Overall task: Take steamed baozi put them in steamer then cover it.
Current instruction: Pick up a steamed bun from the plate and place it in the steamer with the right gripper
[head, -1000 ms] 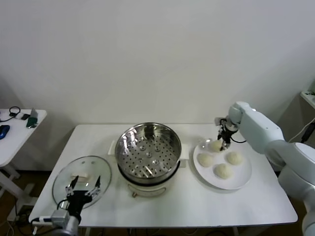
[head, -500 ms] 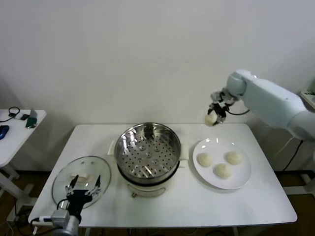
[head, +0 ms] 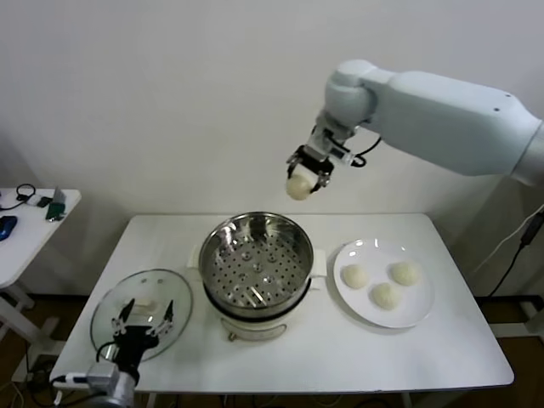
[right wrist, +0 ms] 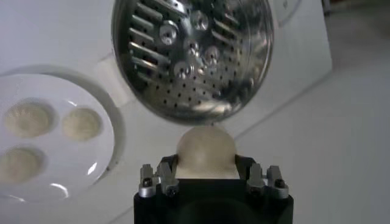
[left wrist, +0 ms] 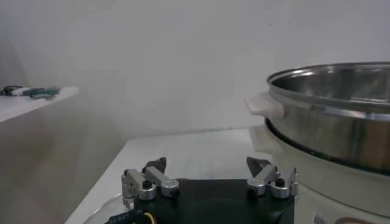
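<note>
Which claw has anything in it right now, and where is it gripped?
The right claw holds one baozi by its sides, pinched between its fingers high above the steamer. The left claw is open and empty over the cover.

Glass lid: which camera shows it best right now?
The head view: the glass lid lies flat on the table left of the steamer, below the open left gripper. The left wrist view catches only a sliver of it; the right wrist view shows none.
</note>
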Robot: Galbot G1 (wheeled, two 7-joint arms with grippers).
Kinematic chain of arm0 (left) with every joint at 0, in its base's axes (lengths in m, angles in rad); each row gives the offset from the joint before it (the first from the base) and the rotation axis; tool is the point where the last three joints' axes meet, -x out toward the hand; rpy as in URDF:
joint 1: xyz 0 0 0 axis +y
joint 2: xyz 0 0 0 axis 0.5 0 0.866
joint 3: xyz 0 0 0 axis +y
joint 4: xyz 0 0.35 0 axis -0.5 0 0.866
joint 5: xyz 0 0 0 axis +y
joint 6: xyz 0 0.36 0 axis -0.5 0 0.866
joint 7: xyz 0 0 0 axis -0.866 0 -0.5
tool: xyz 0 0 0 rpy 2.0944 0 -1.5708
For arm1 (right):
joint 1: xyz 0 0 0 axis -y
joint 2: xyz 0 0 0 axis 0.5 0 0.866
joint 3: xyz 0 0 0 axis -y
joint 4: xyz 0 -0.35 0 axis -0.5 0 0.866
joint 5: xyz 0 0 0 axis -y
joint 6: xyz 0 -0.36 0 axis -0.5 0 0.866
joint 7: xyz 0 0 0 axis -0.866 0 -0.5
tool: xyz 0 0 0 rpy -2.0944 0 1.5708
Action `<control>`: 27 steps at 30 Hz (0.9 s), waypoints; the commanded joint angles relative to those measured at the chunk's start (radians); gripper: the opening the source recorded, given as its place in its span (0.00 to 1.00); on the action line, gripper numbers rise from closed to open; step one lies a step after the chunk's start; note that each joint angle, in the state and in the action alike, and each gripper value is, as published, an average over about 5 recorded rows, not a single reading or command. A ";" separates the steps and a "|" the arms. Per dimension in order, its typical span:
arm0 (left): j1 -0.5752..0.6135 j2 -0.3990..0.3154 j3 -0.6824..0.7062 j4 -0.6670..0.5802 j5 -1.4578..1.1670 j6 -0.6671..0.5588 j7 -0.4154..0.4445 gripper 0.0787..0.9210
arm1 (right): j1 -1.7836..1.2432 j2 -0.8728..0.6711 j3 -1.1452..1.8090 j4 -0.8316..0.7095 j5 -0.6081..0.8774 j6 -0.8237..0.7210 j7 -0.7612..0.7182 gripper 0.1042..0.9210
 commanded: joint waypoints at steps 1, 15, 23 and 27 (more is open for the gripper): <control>0.010 0.006 -0.007 -0.007 -0.004 -0.006 0.000 0.88 | -0.046 0.140 -0.088 0.042 -0.103 0.086 0.038 0.67; 0.007 0.002 -0.011 -0.007 0.000 -0.006 0.000 0.88 | -0.255 0.205 -0.057 -0.177 -0.247 0.110 0.093 0.66; 0.006 0.002 -0.011 0.006 0.000 -0.016 -0.003 0.88 | -0.326 0.258 -0.013 -0.300 -0.313 0.132 0.118 0.67; 0.004 0.003 -0.011 0.010 -0.001 -0.018 -0.003 0.88 | -0.346 0.273 0.000 -0.339 -0.332 0.142 0.130 0.67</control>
